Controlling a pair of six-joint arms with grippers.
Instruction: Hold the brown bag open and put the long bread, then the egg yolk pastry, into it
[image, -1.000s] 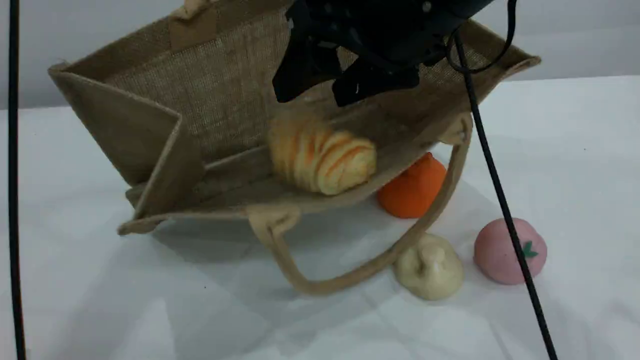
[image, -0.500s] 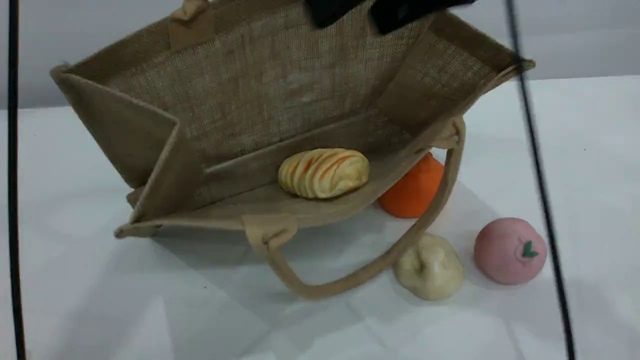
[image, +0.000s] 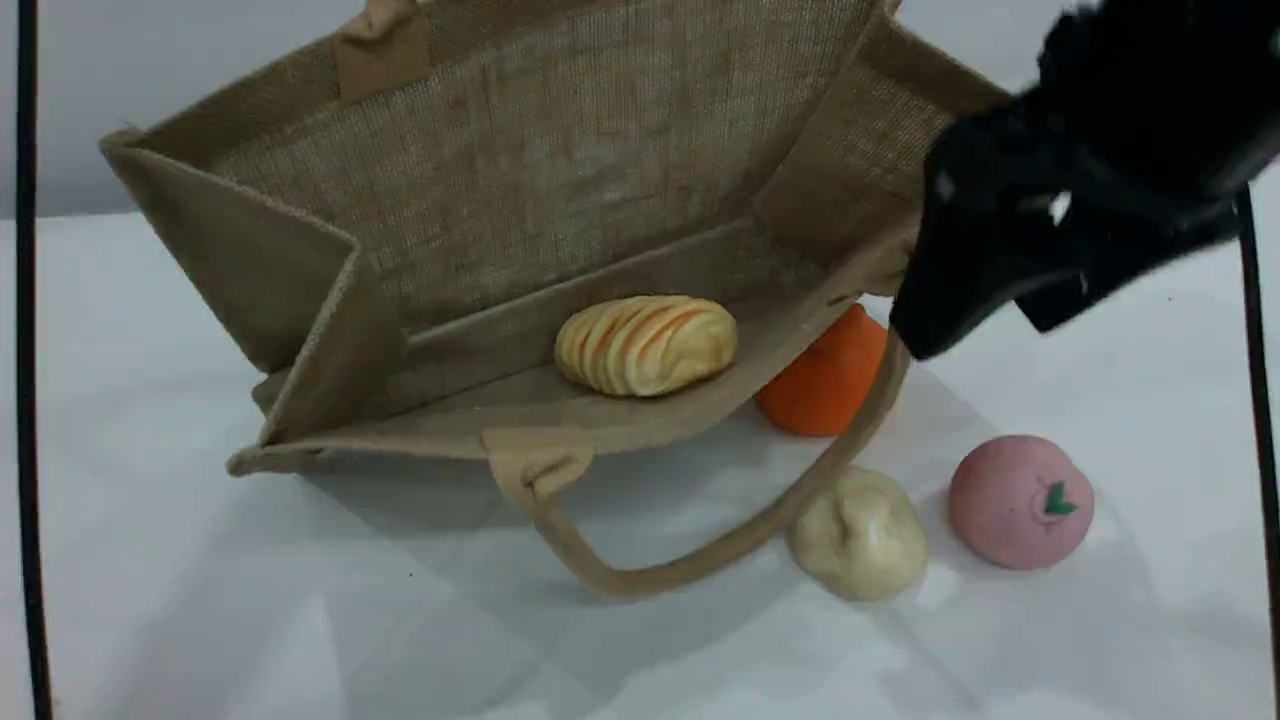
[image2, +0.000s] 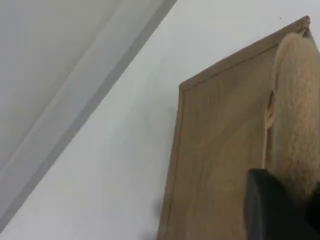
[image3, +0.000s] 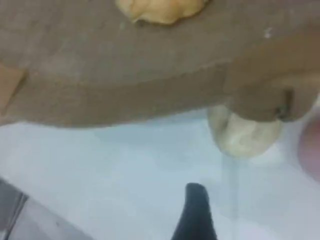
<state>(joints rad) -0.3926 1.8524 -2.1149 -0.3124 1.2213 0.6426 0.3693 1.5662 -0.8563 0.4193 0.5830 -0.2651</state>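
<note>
Now, scene: white bench (image: 200, 600).
brown bag (image: 520, 200): lies tipped, mouth open toward the bench's near edge.
long bread (image: 645, 343): inside the bag, on its lower wall.
egg yolk pastry (image: 858, 535): on the bench, touching the lower handle (image: 640, 578).
left end effector (image2: 280, 210): clenched on the upper handle (image2: 295, 115).
right end effector (image: 985, 300): released, empty, above the pastry.

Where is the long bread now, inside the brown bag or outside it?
Inside. The long bread lies on the lower inner wall of the brown bag, whose mouth gapes wide open toward the camera.
</note>
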